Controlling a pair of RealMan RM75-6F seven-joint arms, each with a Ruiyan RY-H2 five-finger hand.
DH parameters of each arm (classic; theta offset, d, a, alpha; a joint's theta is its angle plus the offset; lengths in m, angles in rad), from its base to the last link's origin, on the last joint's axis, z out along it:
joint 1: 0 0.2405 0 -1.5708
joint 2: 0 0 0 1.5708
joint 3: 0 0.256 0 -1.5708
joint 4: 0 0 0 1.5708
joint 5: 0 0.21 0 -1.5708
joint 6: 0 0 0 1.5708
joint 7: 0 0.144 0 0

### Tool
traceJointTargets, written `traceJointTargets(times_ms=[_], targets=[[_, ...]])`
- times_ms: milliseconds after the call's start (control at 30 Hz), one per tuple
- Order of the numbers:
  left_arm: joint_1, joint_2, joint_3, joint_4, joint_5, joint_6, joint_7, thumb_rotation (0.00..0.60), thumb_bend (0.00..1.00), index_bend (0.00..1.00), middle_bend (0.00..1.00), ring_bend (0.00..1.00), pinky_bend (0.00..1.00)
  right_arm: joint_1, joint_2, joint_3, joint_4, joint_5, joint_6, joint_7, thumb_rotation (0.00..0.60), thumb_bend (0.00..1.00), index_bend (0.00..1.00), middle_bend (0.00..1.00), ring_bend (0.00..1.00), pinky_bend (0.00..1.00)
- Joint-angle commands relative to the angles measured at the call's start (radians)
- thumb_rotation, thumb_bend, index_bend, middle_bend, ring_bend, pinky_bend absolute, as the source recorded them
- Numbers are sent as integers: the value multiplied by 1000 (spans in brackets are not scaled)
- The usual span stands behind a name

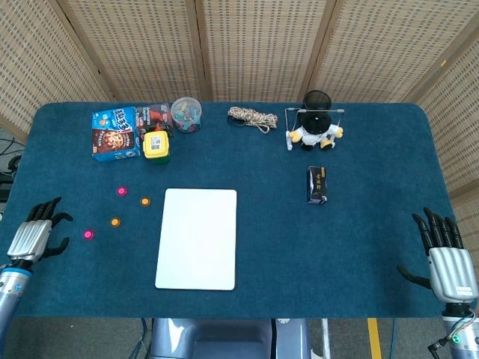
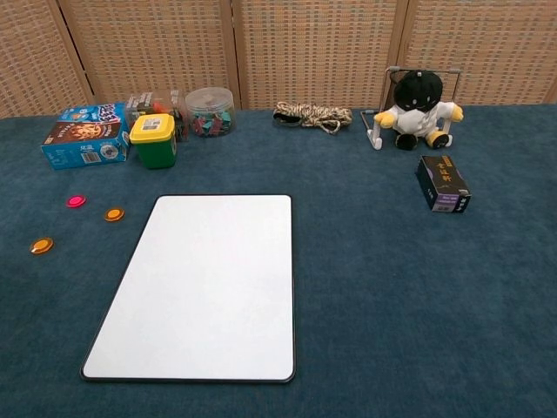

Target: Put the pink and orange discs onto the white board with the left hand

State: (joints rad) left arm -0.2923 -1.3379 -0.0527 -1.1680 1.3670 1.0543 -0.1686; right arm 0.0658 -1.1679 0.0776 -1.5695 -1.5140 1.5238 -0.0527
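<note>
The white board (image 1: 197, 238) (image 2: 204, 283) lies flat at the table's front centre. Left of it sit two pink discs (image 1: 121, 191) (image 1: 88, 234) and two orange discs (image 1: 145, 201) (image 1: 114, 221). The chest view shows only one pink disc (image 2: 76, 201) and both orange discs (image 2: 114, 214) (image 2: 41, 246). My left hand (image 1: 34, 235) hovers at the left edge, fingers spread and holding nothing, a short way left of the nearer pink disc. My right hand (image 1: 447, 263) rests open at the front right edge, far from the discs.
Along the back stand a blue snack box (image 1: 114, 133), a dark box (image 1: 153, 117), a yellow-lidded green tub (image 1: 156, 146), a clear jar of clips (image 1: 186, 114), a coil of rope (image 1: 252, 117), a plush toy in a wire stand (image 1: 314, 129) and a small black box (image 1: 317, 184).
</note>
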Motion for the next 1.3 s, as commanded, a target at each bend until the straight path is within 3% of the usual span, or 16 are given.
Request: traceJointTargets(times_ms=[33, 533, 1000, 1300], targets=[[-15, -13, 3, 6, -2, -22, 12, 600, 393, 325, 0, 0, 0, 0, 0, 0, -1, 1, -1, 1, 600, 0, 0, 0, 0, 0], [-49, -107, 2, 93, -58, -99, 76, 600, 383, 359, 0, 0, 0, 1, 4, 1, -4, 7, -6, 12, 600, 0, 0, 0, 0, 0], [-58, -136, 4, 132, -62, -121, 44, 600, 386, 364, 0, 0, 0, 1, 5, 2, -5, 8, -8, 17, 600, 0, 0, 0, 0, 0], [-54, -146, 6, 144, -54, -103, 34, 600, 397, 541, 0, 0, 0, 1, 4, 2, -7, 9, -7, 15, 600, 0, 0, 0, 0, 0]])
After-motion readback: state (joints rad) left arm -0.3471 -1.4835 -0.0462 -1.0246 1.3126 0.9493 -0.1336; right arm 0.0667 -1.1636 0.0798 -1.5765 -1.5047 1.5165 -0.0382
